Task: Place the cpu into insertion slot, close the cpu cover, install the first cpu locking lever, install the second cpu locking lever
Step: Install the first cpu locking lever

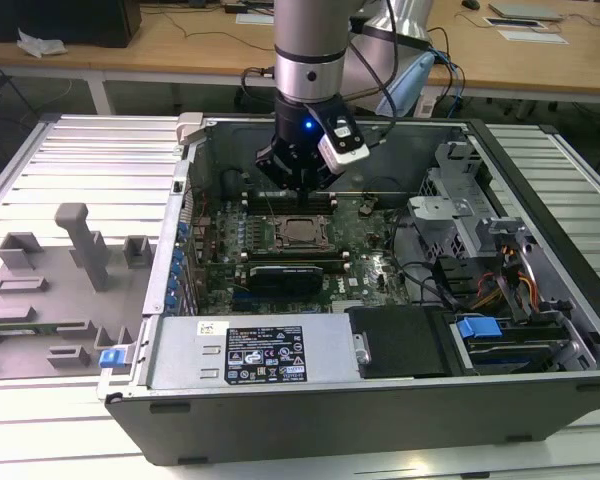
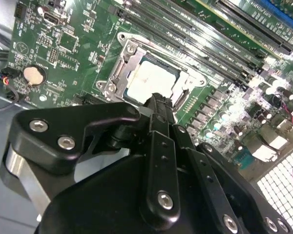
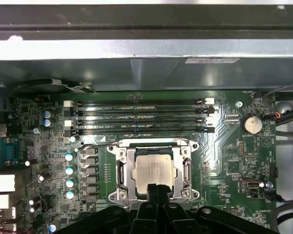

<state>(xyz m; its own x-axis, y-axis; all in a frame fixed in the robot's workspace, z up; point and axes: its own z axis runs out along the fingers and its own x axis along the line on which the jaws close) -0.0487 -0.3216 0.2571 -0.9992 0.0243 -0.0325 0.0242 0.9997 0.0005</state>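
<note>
The cpu point(image 3: 154, 168) lies flat in the insertion slot point(image 1: 302, 232) on the green motherboard, its silver-grey top showing point(image 2: 149, 80). The cpu cover point(image 3: 121, 170), a silvery frame, lies down around the chip in both wrist views point(image 2: 118, 68). A thin wire lever point(image 3: 100, 144) runs along the socket's edge nearest the memory slots. My gripper point(image 1: 298, 188) hangs just above the socket's edge, fingers pressed together and holding nothing. Its black fingertips point(image 3: 156, 189) overlap the chip's near edge in the first wrist view and in the second wrist view point(image 2: 159, 105).
Several long black memory slots point(image 3: 139, 117) lie beside the socket. A round coin battery point(image 3: 251, 124) sits on the board. The case walls point(image 1: 185, 200) surround the board, with cables and a drive bay point(image 1: 500, 300) at the exterior view's right. A grey fixture tray point(image 1: 60, 290) stands at the exterior view's left.
</note>
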